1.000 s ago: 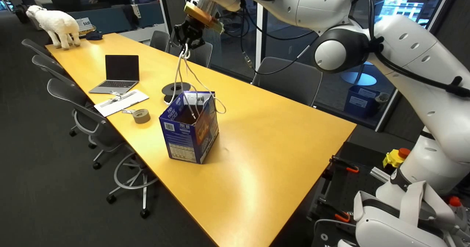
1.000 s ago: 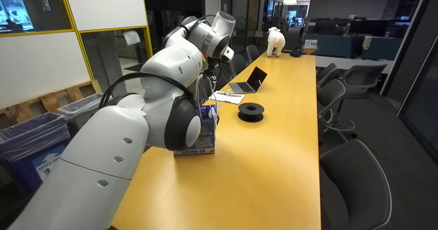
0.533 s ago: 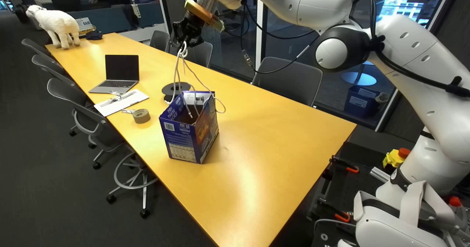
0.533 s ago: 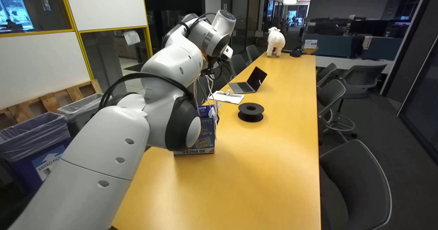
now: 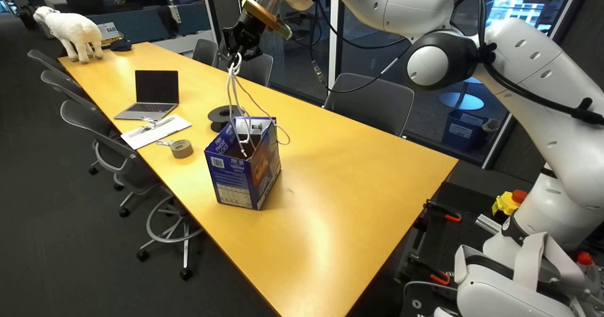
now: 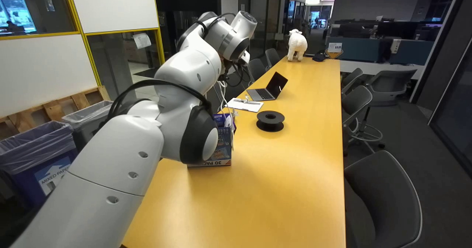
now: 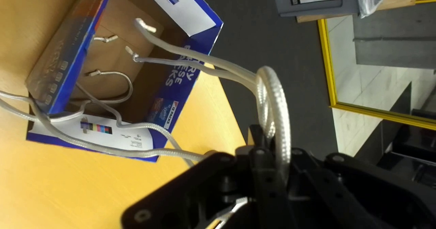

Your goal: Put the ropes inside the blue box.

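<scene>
The blue box [image 5: 233, 180] stands upright and open-topped on the table. It also shows in the wrist view [image 7: 205, 46]; in an exterior view the arm partly hides the box [image 6: 222, 148]. My gripper [image 5: 235, 58] is above and beyond the box, shut on a bundle of white ropes [image 5: 233, 83]. In the wrist view the gripper [image 7: 274, 150] pinches looped ropes [image 7: 280, 109] between its fingers. Several knotted rope ends hang in the box opening. One rope strand loops outside over the box's side, and it also shows in an exterior view [image 6: 232, 137].
A black spool [image 5: 222, 118] stands just behind the box. A tape roll [image 5: 181, 149], a clipboard [image 5: 163, 129] and a laptop [image 5: 157, 93] lie along the table [image 5: 349, 180]. A toy sheep [image 5: 78, 31] stands at the far end. Chairs [image 5: 373, 102] line the table.
My gripper has shifted slightly, still holding the ropes. A rope end that hung outside, by the spool, has swung over the box rim into the opening. The box has not moved.
</scene>
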You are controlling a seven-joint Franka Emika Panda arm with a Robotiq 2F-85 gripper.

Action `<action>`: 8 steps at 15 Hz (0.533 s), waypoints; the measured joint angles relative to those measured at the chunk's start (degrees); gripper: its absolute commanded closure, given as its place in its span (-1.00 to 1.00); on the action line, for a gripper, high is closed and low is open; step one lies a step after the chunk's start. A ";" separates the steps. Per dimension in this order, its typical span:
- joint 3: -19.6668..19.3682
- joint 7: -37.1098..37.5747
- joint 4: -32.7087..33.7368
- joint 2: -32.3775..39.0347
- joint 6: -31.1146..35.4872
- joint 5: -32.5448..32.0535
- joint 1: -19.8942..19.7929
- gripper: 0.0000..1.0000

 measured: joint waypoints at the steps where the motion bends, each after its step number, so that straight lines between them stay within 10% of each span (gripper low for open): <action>1: 0.17 -0.56 -0.01 0.01 -0.45 0.03 -0.17 0.97; 8: 1.60 -3.49 -0.62 1.98 -2.50 0.12 -0.33 0.97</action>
